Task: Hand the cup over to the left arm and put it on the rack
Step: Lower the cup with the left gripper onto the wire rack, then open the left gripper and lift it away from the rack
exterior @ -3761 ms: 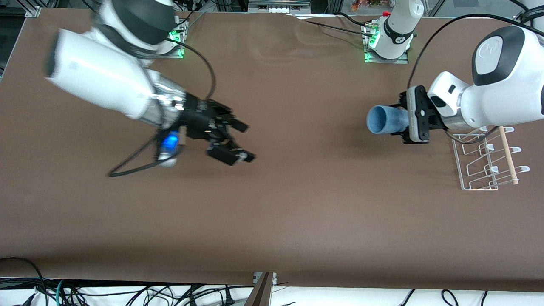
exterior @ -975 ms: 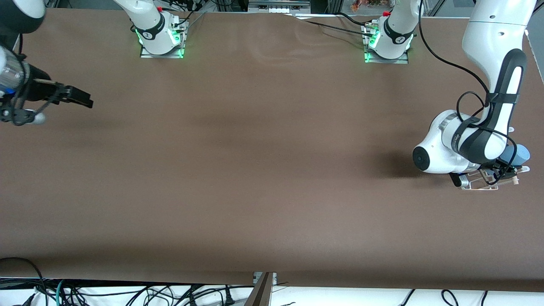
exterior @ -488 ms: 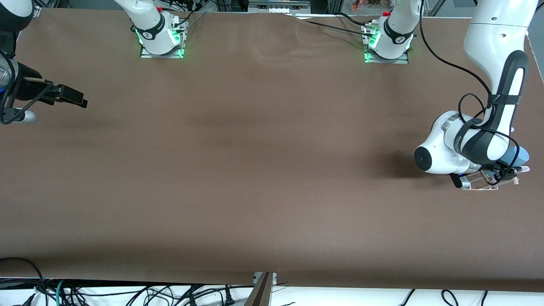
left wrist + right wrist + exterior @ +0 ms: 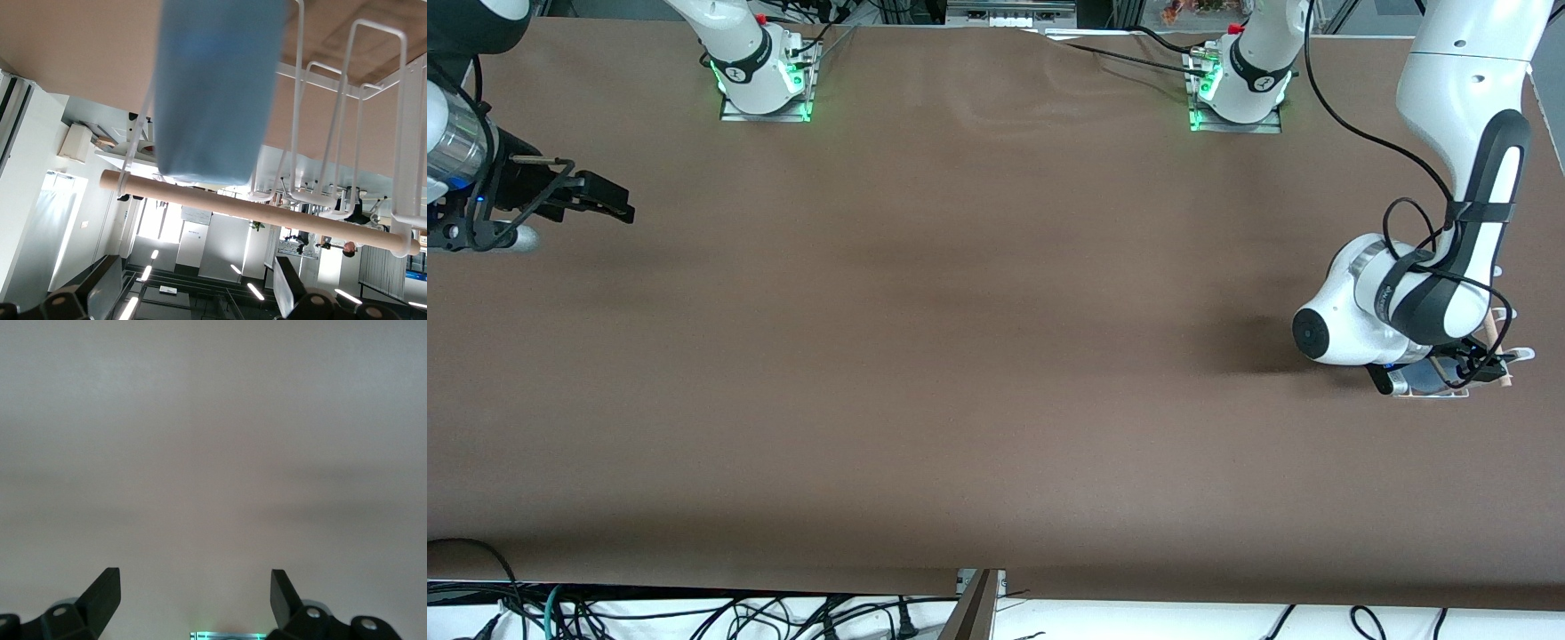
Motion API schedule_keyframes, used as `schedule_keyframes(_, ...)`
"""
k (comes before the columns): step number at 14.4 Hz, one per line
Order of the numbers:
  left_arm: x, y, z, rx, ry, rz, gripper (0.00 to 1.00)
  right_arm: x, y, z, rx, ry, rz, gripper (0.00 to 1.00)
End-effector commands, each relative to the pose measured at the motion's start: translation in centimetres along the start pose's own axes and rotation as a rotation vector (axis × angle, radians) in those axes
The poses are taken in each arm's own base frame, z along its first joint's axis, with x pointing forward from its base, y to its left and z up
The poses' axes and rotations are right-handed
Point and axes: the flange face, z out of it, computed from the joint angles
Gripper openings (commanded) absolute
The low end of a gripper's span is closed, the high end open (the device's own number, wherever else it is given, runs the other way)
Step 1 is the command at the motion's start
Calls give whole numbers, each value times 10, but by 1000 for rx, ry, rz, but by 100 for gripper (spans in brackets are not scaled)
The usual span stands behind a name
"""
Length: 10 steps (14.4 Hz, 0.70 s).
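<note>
Cup (image 4: 217,93) on rack (image 4: 400,120) at tabletop's (image 4: 960,356) three o'clock, left gripper (image 4: 197,270) open just off it, right gripper (image 4: 193,583) open, waiting at nine o'clock

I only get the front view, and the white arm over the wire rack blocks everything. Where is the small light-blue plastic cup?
Observer: In the left wrist view the light-blue plastic cup sits between looped prongs of the white wire rack, one end by the wooden dowel.
Visitor: Is the hand gripping it?
Observer: No, the left gripper is open, fingers clear of the cup.
Visitor: And the other hand?
Observer: The right gripper, waiting at its end, is open over bare brown table.
</note>
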Motion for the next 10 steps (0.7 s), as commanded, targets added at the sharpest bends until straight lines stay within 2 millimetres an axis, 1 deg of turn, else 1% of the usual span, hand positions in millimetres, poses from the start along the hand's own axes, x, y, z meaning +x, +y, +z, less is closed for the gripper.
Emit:
schedule_keyframes(1,-19,-17,-6,7,15,-66,100,4,-2,-13,8,21,-20,99)
schedule_keyframes(3,-39,-33,-16,-69,85,-142,100,5,-2,-14,9,27,-12,99)
schedule_keyframes(4,-56,-42,-27,-142,156,-199,100,5,-2,-15,9,31,-9,99)
schedule_keyframes(6,-82,-52,-43,-302,307,-291,100,6,-2,-15,9,33,-12,99)
schedule_keyframes(7,-95,-54,-51,-371,359,-331,100,6,-2,-15,8,35,-15,99)
schedule_keyframes(8,-109,-55,-60,-447,400,-393,100,6,-8,-15,2,36,-24,99)
schedule_keyframes(10,-141,-53,-87,-622,509,-528,100,10,-11,-17,4,52,-30,99)
